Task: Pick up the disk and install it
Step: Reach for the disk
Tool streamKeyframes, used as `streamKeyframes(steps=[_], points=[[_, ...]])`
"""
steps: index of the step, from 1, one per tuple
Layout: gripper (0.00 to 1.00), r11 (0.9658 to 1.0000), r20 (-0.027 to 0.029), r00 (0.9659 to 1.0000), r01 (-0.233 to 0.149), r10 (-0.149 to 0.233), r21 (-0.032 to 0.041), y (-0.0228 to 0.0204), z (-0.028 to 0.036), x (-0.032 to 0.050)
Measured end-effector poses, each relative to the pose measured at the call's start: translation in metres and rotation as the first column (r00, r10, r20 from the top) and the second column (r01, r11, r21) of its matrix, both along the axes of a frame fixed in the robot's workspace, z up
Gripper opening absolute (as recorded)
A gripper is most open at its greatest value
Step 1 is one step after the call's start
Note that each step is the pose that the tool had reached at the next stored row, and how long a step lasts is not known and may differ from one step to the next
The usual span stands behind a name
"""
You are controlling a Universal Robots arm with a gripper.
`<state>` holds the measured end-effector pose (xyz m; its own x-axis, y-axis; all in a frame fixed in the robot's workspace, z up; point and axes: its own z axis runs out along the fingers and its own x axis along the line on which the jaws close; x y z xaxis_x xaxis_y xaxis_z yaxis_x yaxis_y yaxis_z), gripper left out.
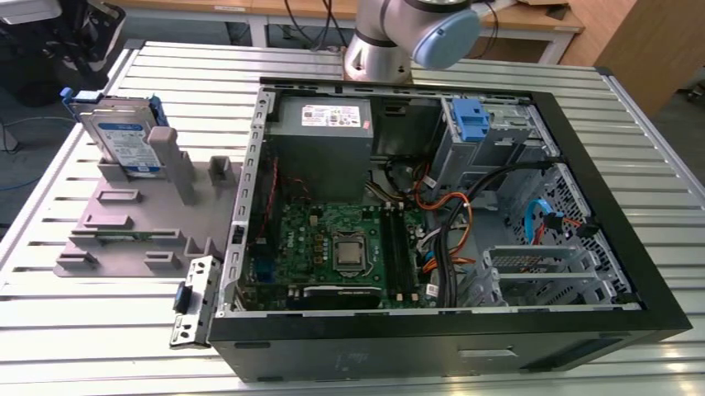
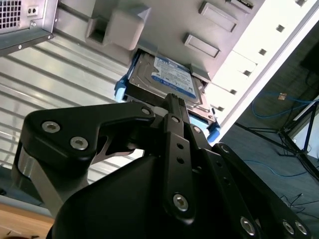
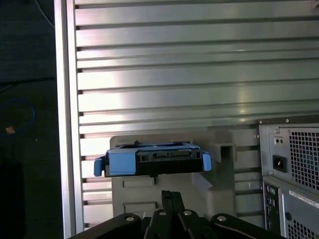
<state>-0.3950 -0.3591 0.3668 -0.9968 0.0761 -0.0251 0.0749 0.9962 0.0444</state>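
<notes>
The disk (image 1: 124, 132) stands on edge in a slot of the grey holder (image 1: 132, 223), at the exterior view's left, outside the computer case. It is silver with a white-and-blue label and a blue carrier frame. In the second wrist view the disk (image 2: 169, 77) shows its label face just beyond my gripper (image 2: 172, 99). The first wrist view looks at the disk's (image 3: 152, 159) blue end, a short gap ahead of my gripper (image 3: 172, 196). The black fingers are shut with nothing between them, and they do not touch the disk.
The open computer case (image 1: 617, 165) lies on the slatted metal table (image 1: 66, 330), with the motherboard (image 1: 330, 247), a grey power-supply box (image 1: 325, 124) and a drive bay with a blue clip (image 1: 471, 120) inside. The arm's base (image 1: 380, 49) stands behind the case.
</notes>
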Motion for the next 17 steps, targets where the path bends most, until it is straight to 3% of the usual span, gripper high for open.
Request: streamKeyframes(steps=[7,17], points=[[0.11,1.0,-0.0001,1.0,0.0,0.0,0.0,0.0113,-0.0074,-0.0105],[0.11,1.0,-0.0009,1.0,0.0,0.0,0.0,0.018,-0.0179,-0.0288]])
